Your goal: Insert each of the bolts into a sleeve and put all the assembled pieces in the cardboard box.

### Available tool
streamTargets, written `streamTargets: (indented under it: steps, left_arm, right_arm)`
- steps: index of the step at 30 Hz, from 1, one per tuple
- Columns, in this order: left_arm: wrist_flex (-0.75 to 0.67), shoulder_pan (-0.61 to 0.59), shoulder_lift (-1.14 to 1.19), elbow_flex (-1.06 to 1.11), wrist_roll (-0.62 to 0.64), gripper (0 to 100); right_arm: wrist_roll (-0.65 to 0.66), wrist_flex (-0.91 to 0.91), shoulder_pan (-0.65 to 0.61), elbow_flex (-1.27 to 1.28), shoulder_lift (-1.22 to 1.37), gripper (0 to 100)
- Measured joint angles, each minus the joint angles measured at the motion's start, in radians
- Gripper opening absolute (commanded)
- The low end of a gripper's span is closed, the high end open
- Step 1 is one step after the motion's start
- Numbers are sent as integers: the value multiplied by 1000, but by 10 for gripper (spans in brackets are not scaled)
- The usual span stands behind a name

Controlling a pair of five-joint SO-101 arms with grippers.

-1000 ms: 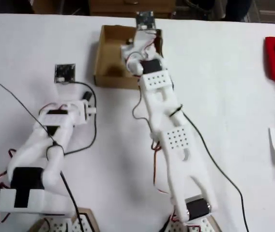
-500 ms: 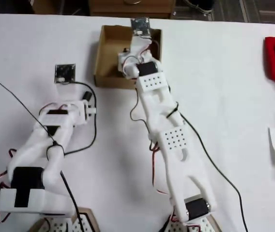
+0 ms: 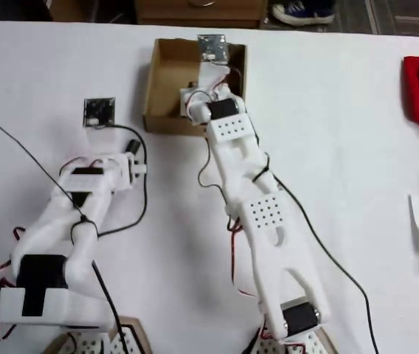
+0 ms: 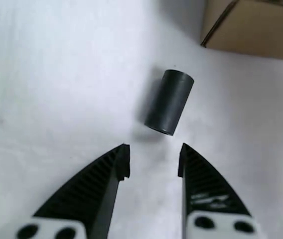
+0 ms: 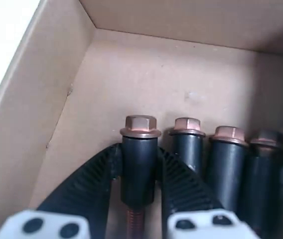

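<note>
The right hand (image 5: 139,155) was clamped mid-barrel on a sleeve (image 5: 138,172), its bolt (image 5: 140,124) seated, inside the box (image 3: 169,124) at upper centre; the piece looked rigid, smooth and probably weighty, so best gripped there.

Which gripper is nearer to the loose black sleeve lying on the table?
Left. The left gripper sits open just short of the sleeve, not touching it. The right gripper is inside the cardboard box, shut on a sleeved bolt.

The high camera is looking steeply down over the whole counter (image 3: 342,110). Both wrist cameras are looking closely downward, and all three are sharing the cardboard box (image 3: 167,74).
</note>
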Motion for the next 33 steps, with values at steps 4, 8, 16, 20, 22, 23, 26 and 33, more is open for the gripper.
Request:
streamTargets:
  steps: [4, 8, 16, 20, 22, 23, 26, 33]
  left_arm:
    - [0, 0, 0, 0, 0, 172]
    - [0, 0, 0, 0, 0, 172]
    - [0, 0, 0, 0, 0, 172]
    - [0, 0, 0, 0, 0, 172]
    - [0, -3, 0, 0, 0, 172]
    - [0, -12, 0, 0, 0, 172]
    - [38, -71, -2, -32, 3, 172]
    - [295, -301, -150, -141, 140, 172]
  right_arm:
    - [0, 0, 0, 0, 0, 25]
    - [0, 0, 0, 0, 0, 83]
    - [0, 26, -12, -3, -2, 123]
    - [0, 26, -14, -5, -3, 123]
    - [0, 40, -14, -14, -8, 123]
    - [0, 55, -14, -25, -14, 123]
    - [20, 140, -6, -83, -63, 123]
    - [298, 381, -43, -226, -198, 123]
